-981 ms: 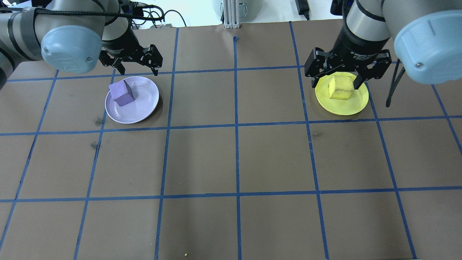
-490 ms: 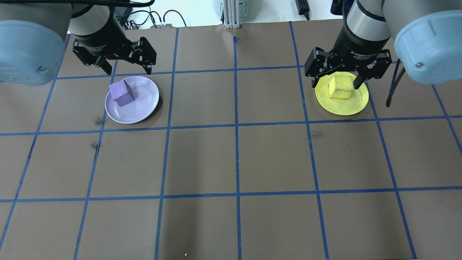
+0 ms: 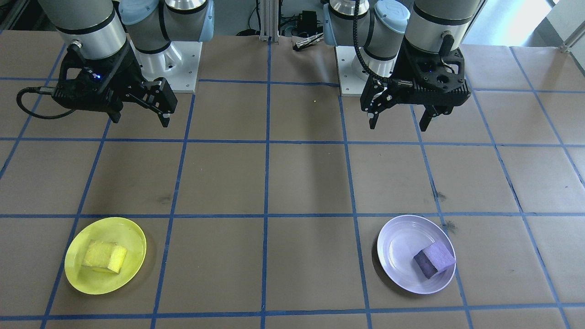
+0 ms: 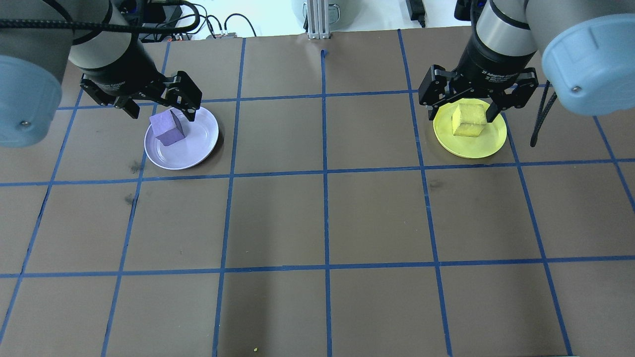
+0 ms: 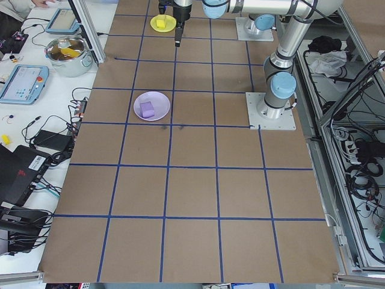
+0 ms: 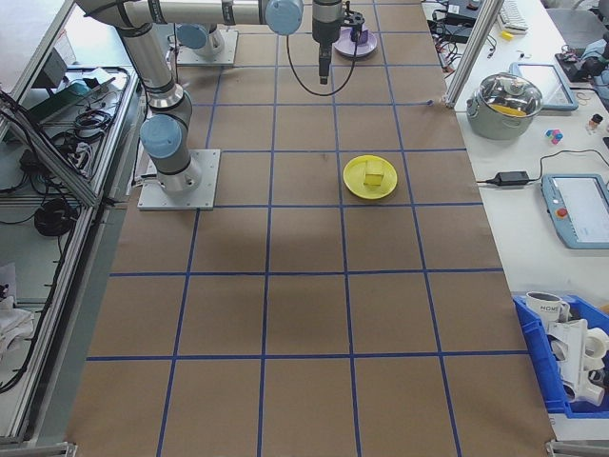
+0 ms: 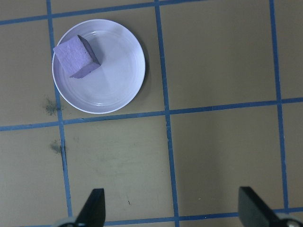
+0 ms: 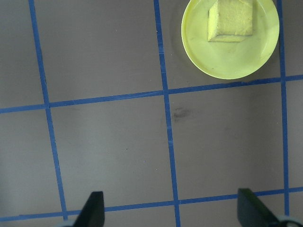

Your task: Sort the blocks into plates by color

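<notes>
A brown-paper-covered bench point(image 4: 327, 218) ruled into large squares by blue tape lines point(image 4: 325, 173) carries everything here, with monitors, cables and a lidded metal pot point(image 5: 67, 53) on the white side tables beyond its long edge. The purple block point(image 3: 434, 259) lies in the lavender plate point(image 3: 402, 242), pushed off-centre toward one part of the rim and turned at an angle to the tape grid, so that in the front-facing view its long axis runs diagonally, one corner aimed at the rim. The yellow block point(image 3: 104, 256) lies in the yellow plate point(image 3: 123, 230), near the middle, its long axis running roughly across that view and slightly tilted against the grid. Each plate holds only its own block, colour matched, and sits inside a single grid square near the operators' side of the bench, the two plates well apart with bare squares between them. The broad stretch of bench between the plates and the robot's bases is open paper, marked only by a few dark smudges point(image 3: 441, 196). The left end effector point(image 3: 397, 119) hangs above the bench, back toward the robot from the lavender plate, its fingers spread wide and holding nothing; the left wrist view shows both fingertips point(image 7: 94, 208) far apart with the plate ahead. The right end effector point(image 3: 139, 118) hangs likewise, back from the yellow plate, fingers spread and empty.
</notes>
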`<state>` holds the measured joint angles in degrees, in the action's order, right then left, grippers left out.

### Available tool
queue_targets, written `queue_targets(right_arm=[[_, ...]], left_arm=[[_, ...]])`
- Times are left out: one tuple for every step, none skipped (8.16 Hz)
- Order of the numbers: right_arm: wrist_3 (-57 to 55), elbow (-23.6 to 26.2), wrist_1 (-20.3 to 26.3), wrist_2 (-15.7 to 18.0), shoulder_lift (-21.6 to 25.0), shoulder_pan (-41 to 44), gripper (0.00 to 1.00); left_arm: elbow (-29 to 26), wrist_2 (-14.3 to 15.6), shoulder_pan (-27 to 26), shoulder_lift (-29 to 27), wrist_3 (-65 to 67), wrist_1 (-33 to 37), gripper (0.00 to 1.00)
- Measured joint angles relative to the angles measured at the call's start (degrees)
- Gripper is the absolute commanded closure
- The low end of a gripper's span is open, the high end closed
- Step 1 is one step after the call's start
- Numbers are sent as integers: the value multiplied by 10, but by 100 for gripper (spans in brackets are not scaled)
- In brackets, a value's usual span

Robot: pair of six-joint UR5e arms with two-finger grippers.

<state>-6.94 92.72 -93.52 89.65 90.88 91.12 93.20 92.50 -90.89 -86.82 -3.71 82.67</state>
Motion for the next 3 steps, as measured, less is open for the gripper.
queue_targets(right_arm=[[0,0,0,0,0,0,0],[0,0,0,0,0,0,0],[0,0,0,0,0,0,0]], left_arm=[[15,0,5,11,-2,0,0],[24,0,11,18,-4,-1,0],[29,0,17,20,-8,-2,0]])
